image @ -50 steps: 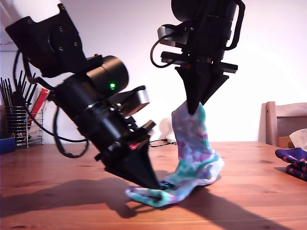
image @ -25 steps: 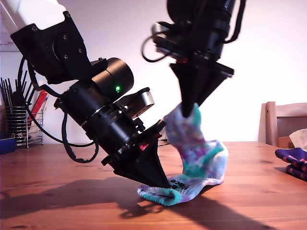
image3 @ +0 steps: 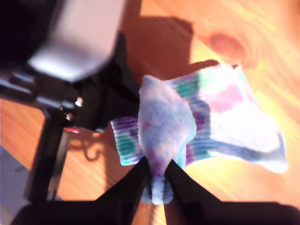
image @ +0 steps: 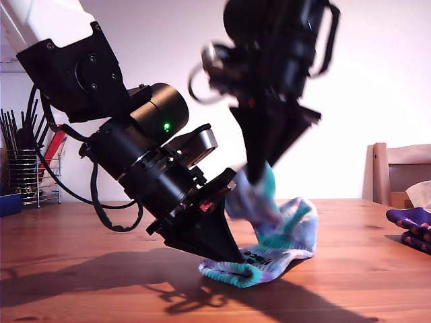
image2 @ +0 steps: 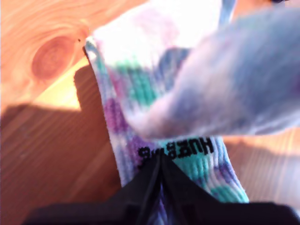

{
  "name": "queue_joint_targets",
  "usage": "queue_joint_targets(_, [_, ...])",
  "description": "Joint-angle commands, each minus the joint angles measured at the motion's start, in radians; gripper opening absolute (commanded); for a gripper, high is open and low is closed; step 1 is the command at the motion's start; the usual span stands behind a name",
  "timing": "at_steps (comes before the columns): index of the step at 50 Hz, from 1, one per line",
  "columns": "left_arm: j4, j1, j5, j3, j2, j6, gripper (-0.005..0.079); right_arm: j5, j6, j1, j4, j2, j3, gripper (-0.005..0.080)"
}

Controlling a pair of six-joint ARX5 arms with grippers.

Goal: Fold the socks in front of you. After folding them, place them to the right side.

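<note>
The pastel tie-dye sock (image: 293, 225) lies partly on the wooden table (image: 81, 296), bent over on itself. My first gripper (image: 237, 259) is down at table level, shut on the sock's cuff end near black lettering (image2: 176, 149); its closed tips (image2: 159, 161) press the fabric (image2: 136, 79). My second gripper (image: 254, 176) hangs above, shut on the sock's other end, holding it lifted over the flat part (image3: 225, 112). In the second wrist view the pinched end (image3: 161, 136) droops from the tips (image3: 157, 171). The dark navy patterned sock (image: 409, 225) rests at the exterior view's right edge.
A wooden chair (image: 399, 168) stands behind the table at the exterior view's right. A wire rack of utensils (image: 27, 168) and a blue box (image: 9, 203) sit at the exterior view's left. The first arm's body (image3: 70, 70) is close beside the lifted sock end.
My second gripper has moved down and toward the exterior view's left, folding the raised sock end over the lower part. My first gripper has slid slightly rightward with the cuff.
</note>
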Motion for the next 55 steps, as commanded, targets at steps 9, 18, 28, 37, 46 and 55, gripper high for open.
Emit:
queue_joint_targets(9, [-0.011, 0.032, 0.017, -0.014, 0.051, 0.028, -0.0024, -0.024, 0.004, 0.005, 0.054, -0.009, -0.025, -0.0012])
queue_joint_targets(18, [-0.007, 0.061, 0.023, -0.014, 0.049, 0.056, -0.0024, -0.035, 0.004, 0.005, 0.073, -0.007, -0.046, -0.0012])
queue_joint_targets(28, [0.012, 0.095, 0.1, -0.014, 0.024, 0.055, -0.0024, -0.062, 0.005, 0.005, 0.108, -0.007, -0.082, -0.0012])
queue_joint_targets(37, [0.008, 0.098, 0.189, -0.014, 0.015, 0.04, -0.0024, -0.075, 0.012, 0.005, 0.141, -0.006, -0.082, -0.0012])
queue_joint_targets(46, [0.003, 0.097, 0.215, -0.014, 0.004, 0.029, -0.0024, -0.076, 0.012, 0.005, 0.164, 0.027, -0.082, -0.0012])
queue_joint_targets(55, [-0.043, 0.115, 0.183, -0.014, -0.023, 0.057, -0.0024, -0.105, 0.012, 0.016, 0.205, 0.053, -0.082, -0.0012])
